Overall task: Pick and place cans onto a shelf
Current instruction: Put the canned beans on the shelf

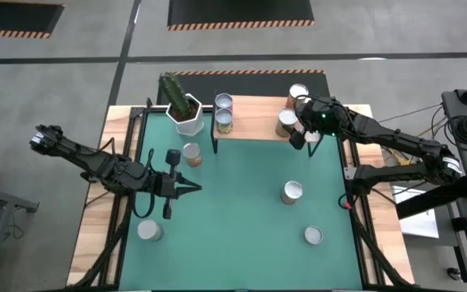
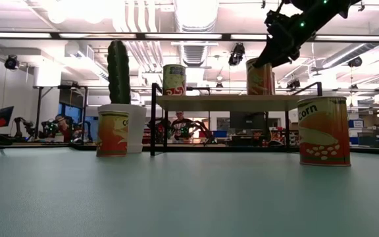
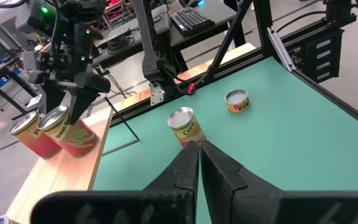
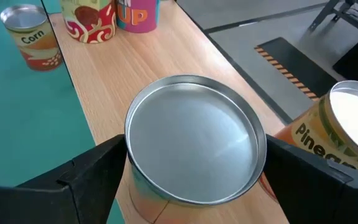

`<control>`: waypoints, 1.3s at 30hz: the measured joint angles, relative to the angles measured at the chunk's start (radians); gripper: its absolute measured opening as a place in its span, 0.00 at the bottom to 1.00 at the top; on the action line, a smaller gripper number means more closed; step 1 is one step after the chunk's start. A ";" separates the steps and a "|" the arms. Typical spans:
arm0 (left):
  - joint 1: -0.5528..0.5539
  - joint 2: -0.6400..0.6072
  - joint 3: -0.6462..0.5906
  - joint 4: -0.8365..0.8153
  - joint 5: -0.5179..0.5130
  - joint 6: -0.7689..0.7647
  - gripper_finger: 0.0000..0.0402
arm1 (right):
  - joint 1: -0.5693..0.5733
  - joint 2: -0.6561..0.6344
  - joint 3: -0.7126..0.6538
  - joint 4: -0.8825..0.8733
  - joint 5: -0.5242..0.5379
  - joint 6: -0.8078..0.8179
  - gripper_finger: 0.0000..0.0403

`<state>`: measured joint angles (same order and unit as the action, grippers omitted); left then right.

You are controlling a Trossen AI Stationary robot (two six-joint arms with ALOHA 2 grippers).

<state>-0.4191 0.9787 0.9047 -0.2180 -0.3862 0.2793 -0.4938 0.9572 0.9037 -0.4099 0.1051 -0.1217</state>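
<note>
Can [image 4: 194, 146] stands on the shelf [image 4: 117, 74]; my right pincer [image 4: 188, 177] straddles it wide open, next lifting clear; left pincer [image 3: 199, 163] shut, empty.

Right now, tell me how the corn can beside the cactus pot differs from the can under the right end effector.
The corn can stands on the green table mat; the can under the right end effector stands on the shelf. The corn can has nothing around it; the shelf can sits between the open fingers of the right end effector, with another can close by. Both are upright, with silvery tops.
</note>
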 joint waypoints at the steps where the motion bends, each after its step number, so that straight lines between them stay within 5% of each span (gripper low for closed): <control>1: 0.000 0.000 0.000 0.000 0.000 0.000 0.00 | 0.000 -0.001 0.001 0.000 0.000 0.001 0.86; 21: 0.000 0.000 0.009 -0.010 0.000 0.001 0.00 | 0.046 -0.058 0.110 -0.068 -0.003 0.058 0.77; 39: 0.000 0.000 0.009 -0.009 0.000 0.001 0.00 | 0.186 -0.058 0.086 -0.250 0.058 0.139 0.11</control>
<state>-0.4191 0.9783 0.9138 -0.2273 -0.3859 0.2798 -0.3077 0.8997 0.9897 -0.6601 0.1627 0.0173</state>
